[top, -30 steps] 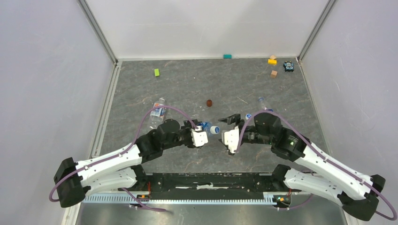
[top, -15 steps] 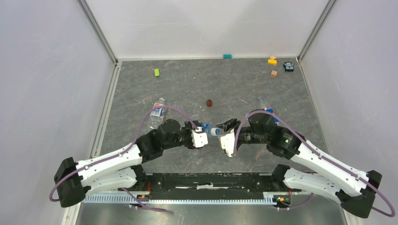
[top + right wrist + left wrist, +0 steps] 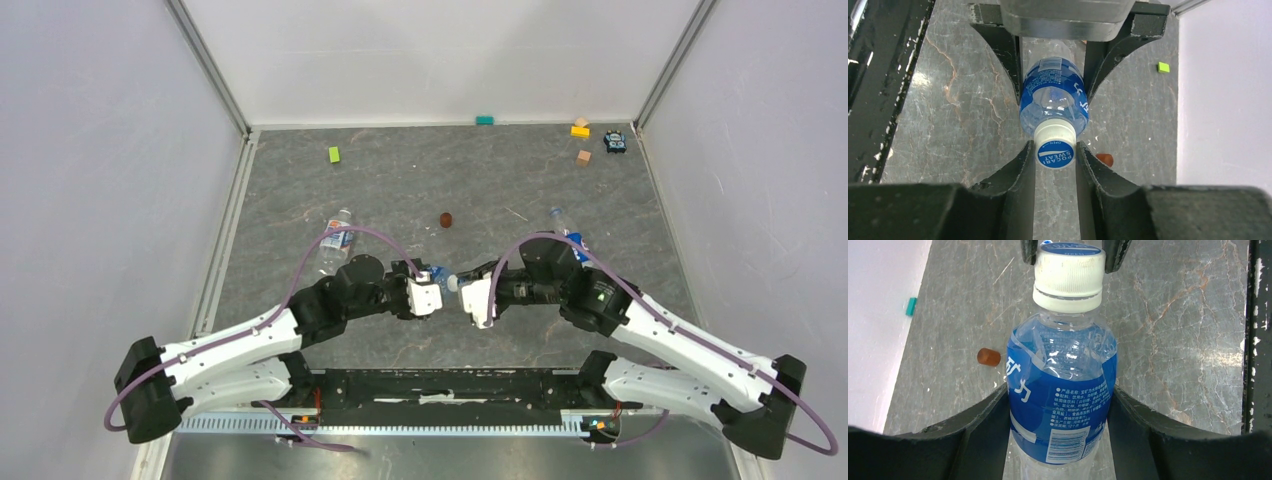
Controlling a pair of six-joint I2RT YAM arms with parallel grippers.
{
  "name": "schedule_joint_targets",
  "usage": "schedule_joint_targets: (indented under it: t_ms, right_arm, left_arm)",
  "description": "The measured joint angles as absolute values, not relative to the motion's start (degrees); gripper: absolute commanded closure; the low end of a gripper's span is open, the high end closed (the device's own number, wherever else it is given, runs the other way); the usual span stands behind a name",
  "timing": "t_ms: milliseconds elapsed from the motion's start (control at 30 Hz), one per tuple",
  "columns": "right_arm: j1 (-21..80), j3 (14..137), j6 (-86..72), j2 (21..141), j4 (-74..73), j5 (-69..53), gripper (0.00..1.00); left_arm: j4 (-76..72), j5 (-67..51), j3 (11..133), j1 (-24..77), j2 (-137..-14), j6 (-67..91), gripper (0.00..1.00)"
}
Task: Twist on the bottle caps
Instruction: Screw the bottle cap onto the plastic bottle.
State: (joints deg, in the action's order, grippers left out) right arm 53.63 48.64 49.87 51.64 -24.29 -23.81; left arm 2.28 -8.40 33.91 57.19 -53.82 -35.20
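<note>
A clear bottle (image 3: pixel 1060 390) with a blue-and-white label is held tilted above the table, cap end up, and my left gripper (image 3: pixel 1060 407) is shut on its labelled body. On the bottle's neck sits a whitish cap (image 3: pixel 1055 150) with a blue top. My right gripper (image 3: pixel 1055 152) faces it end-on and is shut on the cap, one finger against each side. In the top view the two grippers meet near the table's middle front, left gripper (image 3: pixel 432 281) and right gripper (image 3: pixel 463 287). A second bottle (image 3: pixel 335 241) lies at the left. A third bottle (image 3: pixel 562 221) lies partly hidden behind my right arm.
A dark red-brown disc (image 3: pixel 446 219) lies just beyond the grippers. A green block (image 3: pixel 334 154), a teal block (image 3: pixel 484 120), a yellow block (image 3: pixel 580 130), a tan block (image 3: pixel 583 157) and a small dark toy (image 3: pixel 614 142) sit along the back. White walls enclose the table.
My right arm has moved slightly down to the held bottle and its jaws have closed from wide open onto the cap. The left arm and bottle have stayed still.
</note>
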Motion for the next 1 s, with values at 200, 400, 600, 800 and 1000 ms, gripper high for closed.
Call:
schedule_joint_targets:
  t_ms: [200,400,600,800,1000]
  right_arm:
    - [53.63,48.64,38.68,54.63,-21.02,-20.62,1.00]
    - [53.60,47.57,14.02,56.84,-14.83,-14.33,1.00]
    - [53.45,39.00,-7.94,55.24,-3.92,-10.17,1.00]
    - [53.12,36.93,-17.63,54.96,-0.99,-8.84,0.75]
    - [53.12,36.93,-15.88,52.29,-1.39,-7.57,0.48]
  left_arm:
    - [4.32,-5.58,33.91,56.97,-53.52,-35.44,0.98]
    - [5.08,-1.39,33.74,56.97,-53.41,-37.08,0.98]
    - [7.73,1.06,33.23,57.78,-53.34,-39.97,0.98]
    - [8.36,3.51,32.91,59.07,-53.34,-41.95,0.98]
    - [5.82,3.90,32.93,59.40,-53.34,-42.30,0.98]
